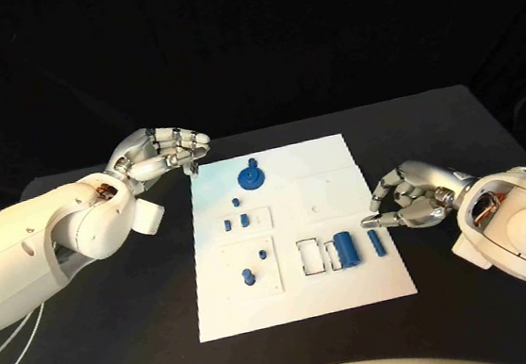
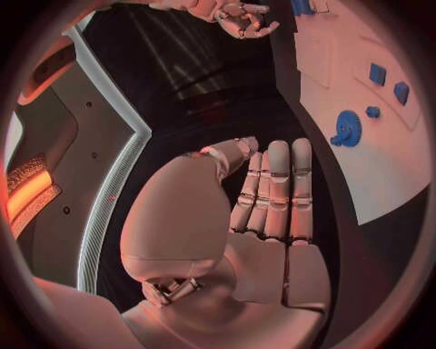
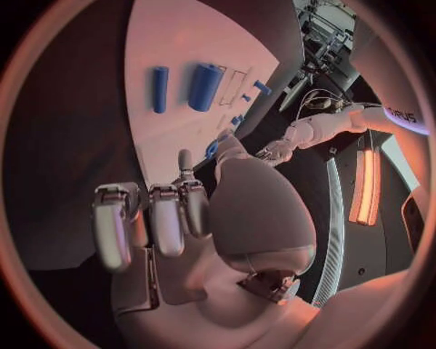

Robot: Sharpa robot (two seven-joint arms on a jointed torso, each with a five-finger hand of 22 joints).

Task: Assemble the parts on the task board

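**Both hands are beside the board**

The white task board (image 1: 350, 282) lies flat in the middle of the black desk (image 1: 473, 116). Small blue parts sit on it. A round blue gear (image 1: 252, 178) is near the far end. A fat blue cylinder (image 1: 345, 248) and a thin blue rod (image 1: 374, 241) lie side by side near the right edge. Some tiny blue blocks (image 1: 235, 219) sit between the gear and the near end.

The left hand (image 1: 158, 152) is at the far left corner of the board. Its fingers (image 2: 277, 189) are partly bent and close together, and it holds nothing. The right hand (image 1: 411, 194) is just beside the right edge, near the thin rod. Its fingers (image 3: 168, 214) are curled in, and I see nothing in them.

The parts look like hard plastic, so they are probably light and stiff. They may be smooth and slip. The cylinder and rod could roll if bumped. I think it is best to pinch the rod around its middle, from the 2 long sides. The gear looks easiest to take by the small knob on top.
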